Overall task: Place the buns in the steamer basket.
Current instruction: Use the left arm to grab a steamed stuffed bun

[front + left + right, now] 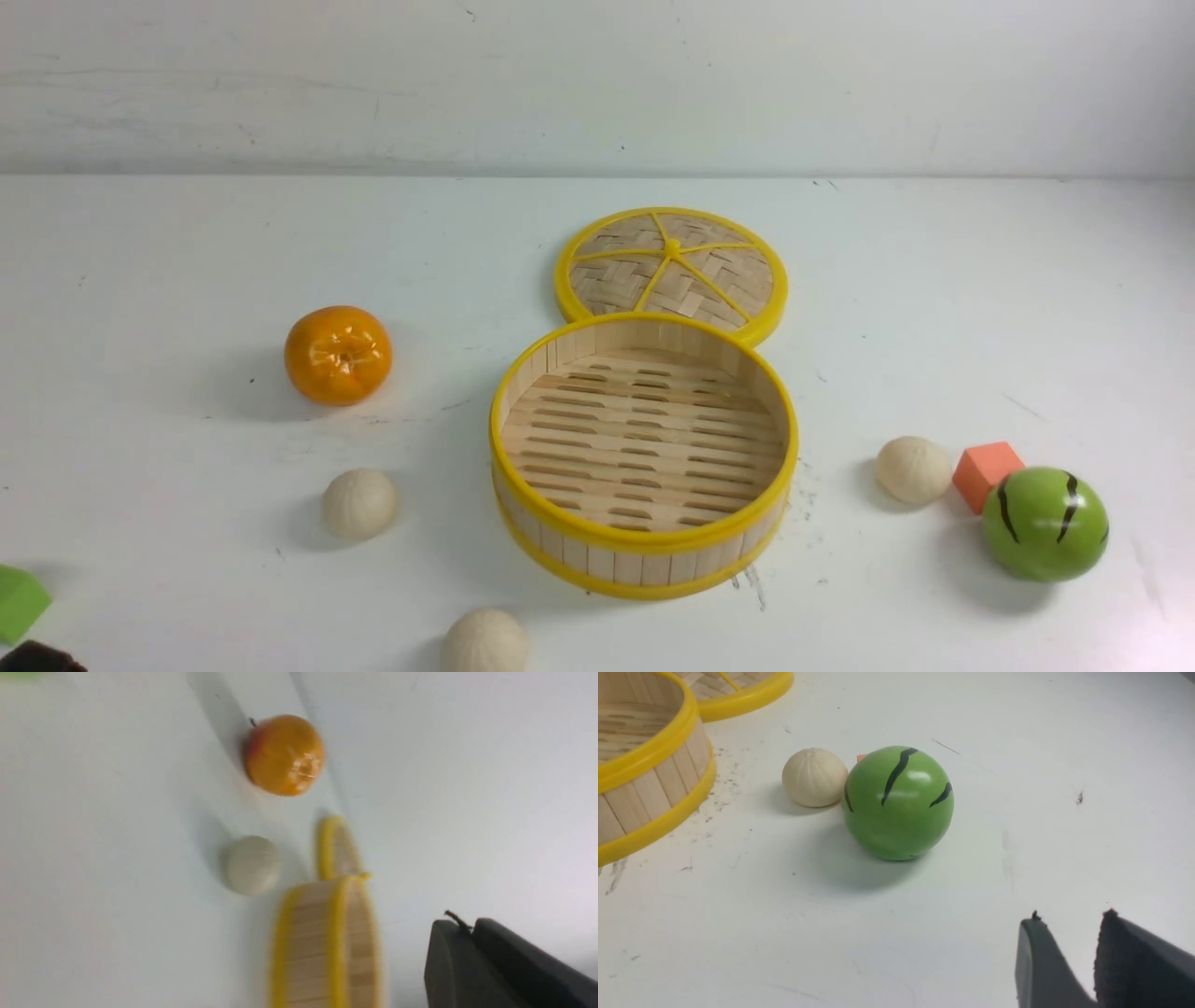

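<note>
Though round, steamer basket point(644, 553) upright, open side up.

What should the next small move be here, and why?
Probably lower the left gripper toward the bun left of the steamer basket. The basket is empty, and this bun stands apart from the orange, so the fingers have room. The right-hand bun sits close beside an orange block and a green ball, which looks more awkward.
</note>
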